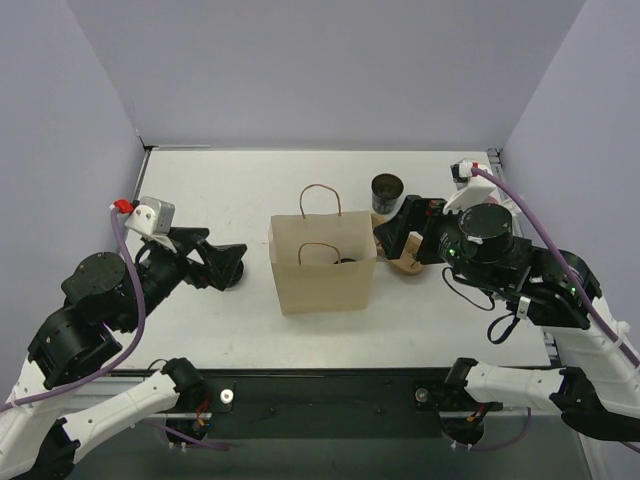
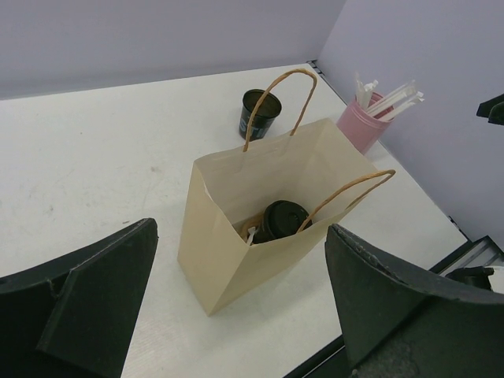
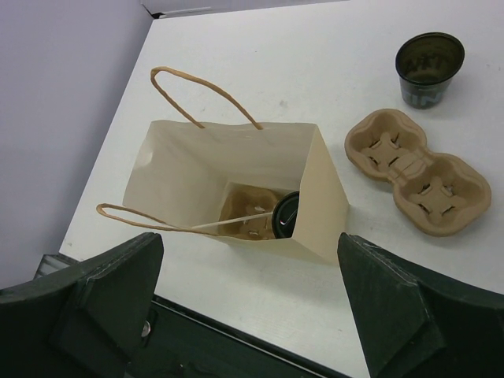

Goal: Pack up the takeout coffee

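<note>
A tan paper bag (image 1: 322, 265) with rope handles stands upright and open at the table's middle. Inside it sits a coffee cup with a black lid (image 3: 285, 214), also seen in the left wrist view (image 2: 283, 219), with a wrapped straw (image 3: 236, 221) lying beside it on a cardboard insert. My left gripper (image 1: 225, 265) is open and empty, just left of the bag (image 2: 228, 244). My right gripper (image 1: 395, 235) is open and empty, close to the bag's right side (image 3: 323, 197).
An empty two-cup cardboard carrier (image 3: 417, 173) lies right of the bag, partly hidden under my right arm in the top view (image 1: 407, 265). A dark empty cup (image 1: 387, 192) stands behind it. A pink cup of wrapped straws (image 2: 364, 122) stands at the far right.
</note>
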Controlling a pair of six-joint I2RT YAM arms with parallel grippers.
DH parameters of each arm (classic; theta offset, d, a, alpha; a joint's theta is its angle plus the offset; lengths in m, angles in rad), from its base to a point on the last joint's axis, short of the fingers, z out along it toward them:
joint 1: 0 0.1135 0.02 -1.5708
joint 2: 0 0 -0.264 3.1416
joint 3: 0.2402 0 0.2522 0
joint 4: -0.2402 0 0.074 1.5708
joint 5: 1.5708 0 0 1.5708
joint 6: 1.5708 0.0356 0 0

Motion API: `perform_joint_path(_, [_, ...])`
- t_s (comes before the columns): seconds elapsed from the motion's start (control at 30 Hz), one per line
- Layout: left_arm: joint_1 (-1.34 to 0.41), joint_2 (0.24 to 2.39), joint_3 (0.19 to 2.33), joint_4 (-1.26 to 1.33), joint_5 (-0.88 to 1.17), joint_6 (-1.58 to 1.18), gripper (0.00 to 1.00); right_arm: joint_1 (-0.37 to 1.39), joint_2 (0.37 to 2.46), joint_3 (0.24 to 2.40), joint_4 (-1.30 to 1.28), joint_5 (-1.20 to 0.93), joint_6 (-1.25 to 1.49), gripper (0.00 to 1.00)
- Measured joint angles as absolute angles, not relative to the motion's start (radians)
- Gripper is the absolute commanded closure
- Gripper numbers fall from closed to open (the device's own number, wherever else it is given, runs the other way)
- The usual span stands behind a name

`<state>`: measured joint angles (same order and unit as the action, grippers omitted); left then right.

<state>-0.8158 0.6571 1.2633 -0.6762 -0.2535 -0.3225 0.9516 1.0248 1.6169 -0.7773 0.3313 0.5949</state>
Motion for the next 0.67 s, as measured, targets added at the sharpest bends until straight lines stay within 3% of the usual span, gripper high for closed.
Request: perform_joint_path(0.67, [-0.816, 0.643, 1.223, -0.635, -0.247, -0.318, 0.03, 0.952, 1.009, 1.587, -0.777, 0.361, 0.604, 0.0])
